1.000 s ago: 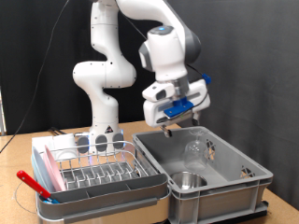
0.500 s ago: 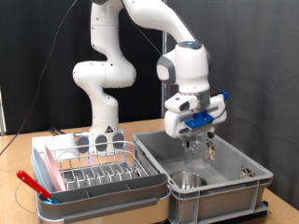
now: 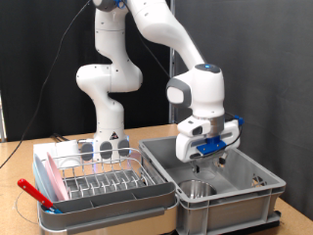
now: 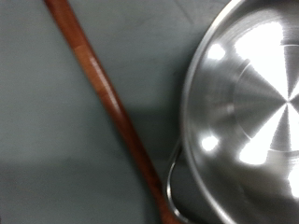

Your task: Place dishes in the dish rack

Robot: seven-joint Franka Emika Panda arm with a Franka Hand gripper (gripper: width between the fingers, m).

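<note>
Two containers sit side by side on the desk (image 3: pixel 20 149) in the exterior view: the dish rack (image 3: pixel 103 186), a low pale tray with a silver wire rack, at the lower left of the frame, and a deeper plain grey crate (image 3: pixel 256 201) at the lower right. The end effector (image 3: pixel 206 163) hangs inside the crate's opening, right of centre in the frame, just above the small steel bowl (image 3: pixel 197 189), which rests on the crate's floor near the front wall. Its blue-trimmed fingers point down toward the bowl, spread wide open, and nothing shows between them. In the wrist view the steel bowl (image 4: pixel 248 110) fills the right half of the frame, shiny and seen from above, with a long reddish-brown wooden handle (image 4: pixel 110 101) running diagonally from the upper left to the lower middle, lying on the grey floor just beside the bowl's rim. A red-handled utensil (image 3: pixel 35 194) lies across the rack's left front corner in the exterior view. The glass is hidden behind the end effector.
</note>
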